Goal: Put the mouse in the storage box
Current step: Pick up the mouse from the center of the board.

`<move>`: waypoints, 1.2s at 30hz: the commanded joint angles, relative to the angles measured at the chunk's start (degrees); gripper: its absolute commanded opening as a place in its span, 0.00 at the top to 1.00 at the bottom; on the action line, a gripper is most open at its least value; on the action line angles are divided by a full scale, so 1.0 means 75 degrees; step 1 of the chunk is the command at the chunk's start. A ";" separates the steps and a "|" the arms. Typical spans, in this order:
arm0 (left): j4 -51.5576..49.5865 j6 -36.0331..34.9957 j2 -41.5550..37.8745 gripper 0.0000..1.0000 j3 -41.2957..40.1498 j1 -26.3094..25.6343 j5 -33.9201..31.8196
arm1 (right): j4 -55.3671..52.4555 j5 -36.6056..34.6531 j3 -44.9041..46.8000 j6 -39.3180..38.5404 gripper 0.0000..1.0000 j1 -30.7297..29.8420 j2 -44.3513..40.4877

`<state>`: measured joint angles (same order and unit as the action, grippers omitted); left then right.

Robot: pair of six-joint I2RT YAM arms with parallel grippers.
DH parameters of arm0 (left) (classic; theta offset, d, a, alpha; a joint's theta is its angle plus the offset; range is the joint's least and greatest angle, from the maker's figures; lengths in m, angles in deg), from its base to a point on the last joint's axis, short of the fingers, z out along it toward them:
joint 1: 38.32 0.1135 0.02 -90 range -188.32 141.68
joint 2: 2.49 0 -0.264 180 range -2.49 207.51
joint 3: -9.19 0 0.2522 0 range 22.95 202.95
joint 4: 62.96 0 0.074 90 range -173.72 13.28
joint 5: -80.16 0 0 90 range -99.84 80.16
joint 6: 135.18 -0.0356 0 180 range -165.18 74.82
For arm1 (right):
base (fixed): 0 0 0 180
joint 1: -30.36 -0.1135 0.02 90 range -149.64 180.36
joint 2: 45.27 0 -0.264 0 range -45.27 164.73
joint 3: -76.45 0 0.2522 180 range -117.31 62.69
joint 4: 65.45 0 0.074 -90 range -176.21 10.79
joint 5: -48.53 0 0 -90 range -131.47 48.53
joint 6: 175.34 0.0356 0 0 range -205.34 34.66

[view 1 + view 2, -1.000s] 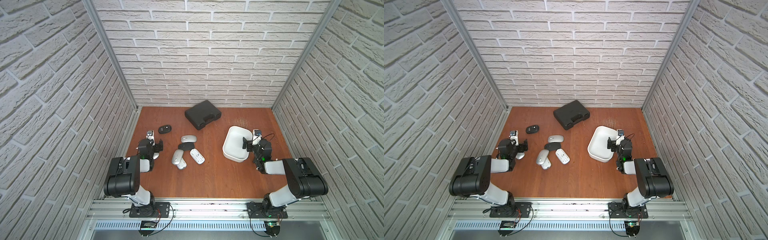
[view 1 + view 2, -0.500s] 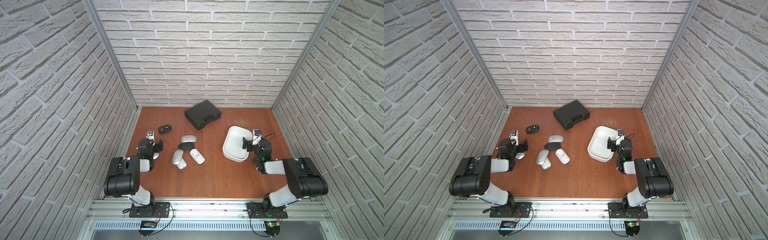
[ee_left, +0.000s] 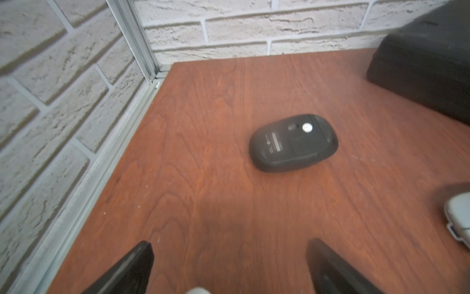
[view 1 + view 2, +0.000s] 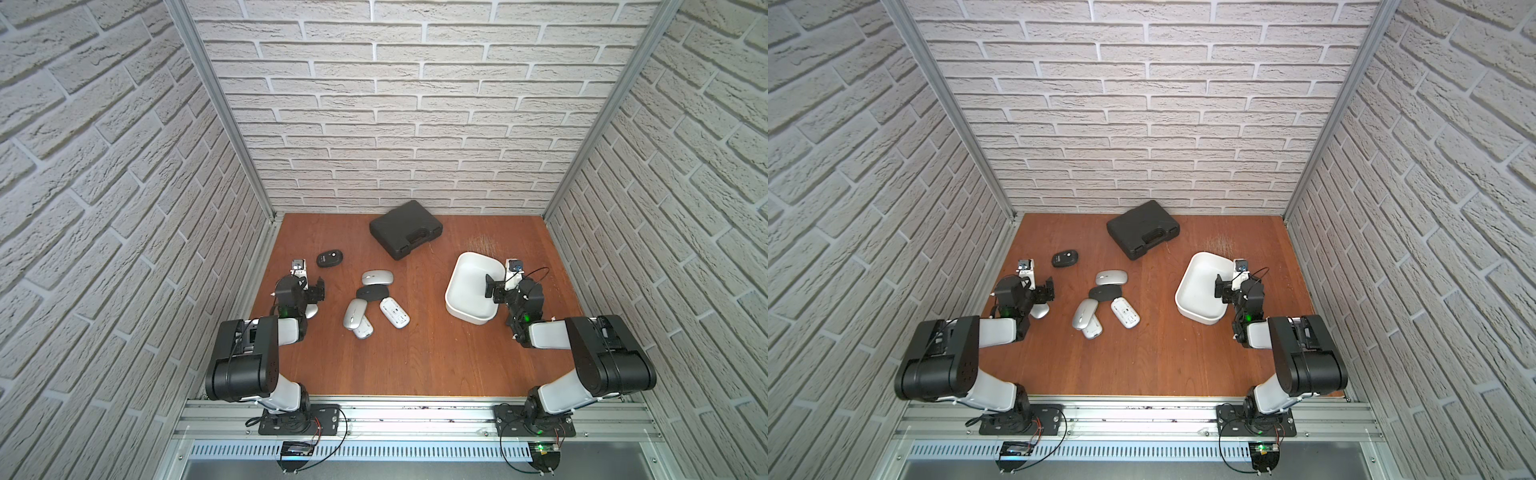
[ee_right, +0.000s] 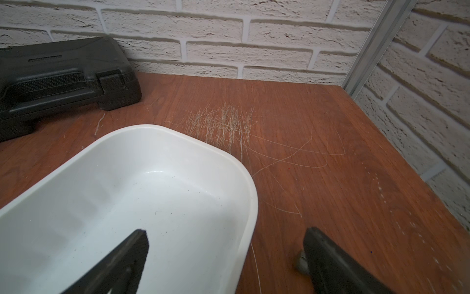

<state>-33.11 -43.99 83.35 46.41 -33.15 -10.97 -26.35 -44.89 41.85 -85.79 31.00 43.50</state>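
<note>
Only the left arm has moved slightly over the last second: the right arm and every object sit where they were.

The left gripper (image 4: 318, 288) hangs low over the tabletop (image 4: 415, 365) near the left wall. Its jaws are spread wide and hold nothing, as the left wrist view (image 3: 229, 250) shows. A black mouse (image 4: 330, 258) lies bottom up on the wood just ahead of it, clear of the fingers (image 3: 134, 264). A grey mouse (image 4: 311, 310) lies under this gripper, partly hidden by the wrist.

A cluster (image 4: 372, 293) of five more mice lies near the middle of the tabletop. They are silver, white and dark, and some touch or overlap. It sits between the two arms and well apart from the box (image 4: 465, 286). In both top views every mouse lies on the tabletop, outside the box (image 4: 1196, 291).

The right gripper (image 4: 498, 286) is also released and empty. It straddles the box's right wall: in the right wrist view (image 5: 226, 239) one finger (image 5: 127, 257) hangs over the white interior (image 5: 152, 193) and the other over bare wood.

A black case (image 4: 405, 228) lies closed near the back wall, beside the box's far corner but not touching it. Pale scratches (image 5: 223, 122) mark the wood just beyond the box.
</note>
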 commanded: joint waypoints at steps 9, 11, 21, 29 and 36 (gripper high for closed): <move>-0.0762 0.0228 -0.1841 0.02 -0.0144 -0.0158 -0.0655 | -0.0250 -0.0458 -0.0023 0.0046 0.01 -0.0088 -0.0718; -0.0990 0.0993 -0.2363 0.02 -0.0221 -0.0255 -0.1385 | -0.1560 -0.0513 -0.0400 -0.0089 0.01 -0.0210 -0.1582; -0.4061 0.5102 -0.4742 0.02 -0.0192 -0.0032 -0.3208 | -0.3973 -0.0376 -0.1215 0.4937 0.01 0.0200 -0.4190; -0.6837 0.4292 -0.2965 0.05 0.2517 -0.0820 -0.1914 | -0.7597 0.1218 -0.3580 0.2884 0.05 -0.0654 -0.3334; -0.8882 0.5210 0.0386 0.02 0.5598 -0.0184 0.0290 | -0.8812 0.1055 -0.4615 0.2062 0.07 -0.1797 -0.2316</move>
<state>-90.48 -8.32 80.05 83.68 -35.40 -17.04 -85.63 -37.42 8.97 -66.45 18.96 24.66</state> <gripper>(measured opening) 0.979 0.932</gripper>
